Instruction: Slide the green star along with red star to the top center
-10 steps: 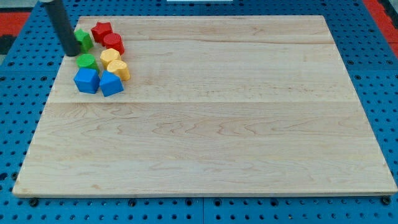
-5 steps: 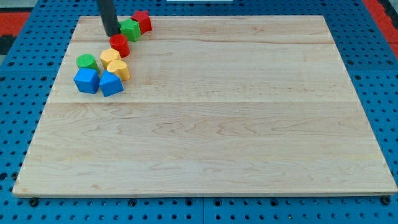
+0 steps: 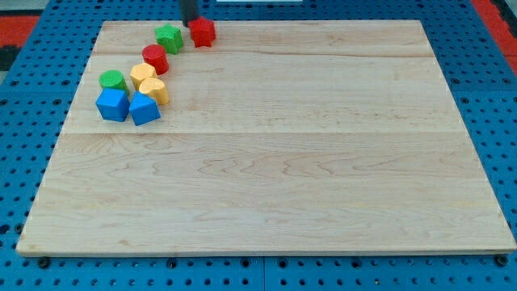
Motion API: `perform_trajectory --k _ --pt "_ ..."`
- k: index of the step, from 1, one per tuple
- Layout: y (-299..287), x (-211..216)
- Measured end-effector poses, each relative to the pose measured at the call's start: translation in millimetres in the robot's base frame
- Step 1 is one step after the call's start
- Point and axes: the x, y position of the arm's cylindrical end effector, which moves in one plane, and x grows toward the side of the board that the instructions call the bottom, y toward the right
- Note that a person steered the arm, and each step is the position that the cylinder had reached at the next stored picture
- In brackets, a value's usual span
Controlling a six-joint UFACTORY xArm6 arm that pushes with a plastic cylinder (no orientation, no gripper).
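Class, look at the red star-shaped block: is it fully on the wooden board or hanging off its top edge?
On the board. The red star-shaped block sits just inside the wooden board's top edge, my tip at its left.

green star (image 3: 169, 37) flat near board's top-left edge, red star (image 3: 202, 32) just right, apart

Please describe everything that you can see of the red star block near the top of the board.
The red star is a small, glossy, plastic-looking block with a lobed outline. It lies flat on the wooden board close to its top edge, left of the top centre. My tip stands right against its upper left side. The green star lies a little to its left, apart from it; the red cylinder sits lower left.
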Motion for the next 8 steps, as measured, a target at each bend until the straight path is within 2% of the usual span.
perform_trajectory --k 1,2,3,5,7,8 --pt "-10 0" --pt "-77 3" --pt "-107 34" --pt "-20 46" --pt "-16 55" --pt "-26 78"
